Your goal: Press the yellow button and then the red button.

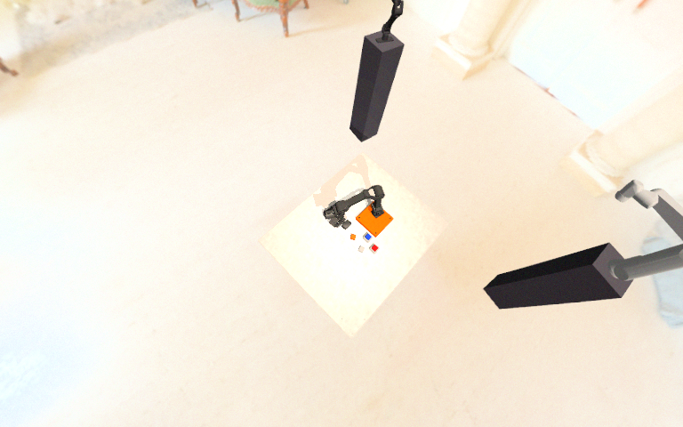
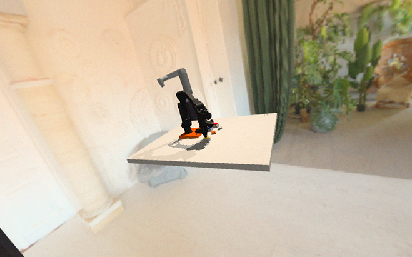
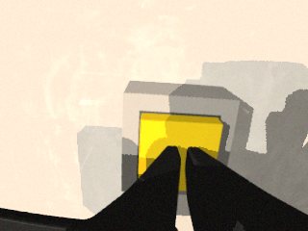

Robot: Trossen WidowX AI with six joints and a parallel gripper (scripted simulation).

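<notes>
The yellow button sits in a square grey housing. My gripper is shut and empty, its tips pointing down over the yellow cap. The tips are at or just above the cap; whether they touch it or how far it is pressed I cannot tell. In the top view the arm hides the yellow button. The red button stands on the table, away from the gripper and beyond the blue button.
The blue button lies between the red button and the orange base plate. A small orange block and a small pale block lie near the buttons.
</notes>
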